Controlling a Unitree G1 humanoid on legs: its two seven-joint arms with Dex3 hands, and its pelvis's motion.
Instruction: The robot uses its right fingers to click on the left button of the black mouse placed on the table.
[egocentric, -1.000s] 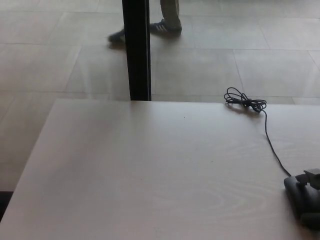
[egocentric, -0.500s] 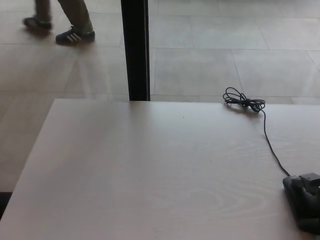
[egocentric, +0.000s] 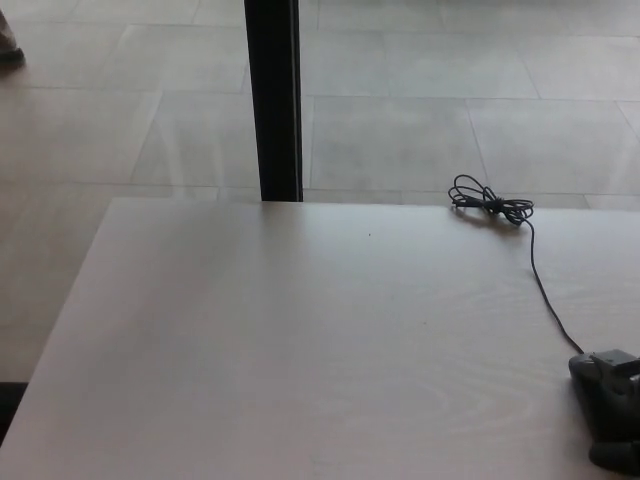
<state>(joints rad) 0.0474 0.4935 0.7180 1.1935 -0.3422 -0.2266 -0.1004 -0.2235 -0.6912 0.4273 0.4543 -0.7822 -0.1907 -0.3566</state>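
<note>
The black mouse lies at the table's near right edge, cut off by the picture border. Its thin black cable runs up to a tied coil near the far edge. My right hand comes in from the right and lies over the mouse, dark against dark. Only part of the hand shows, so where it touches the mouse is unclear. My left hand is out of the picture.
The pale wooden table fills most of the view. A black post stands behind its far edge on the tiled floor. A person's shoe shows at the top left corner.
The person's feet have walked left across the floor, almost out of the picture. My right hand has shifted slightly down and right over the mouse.
</note>
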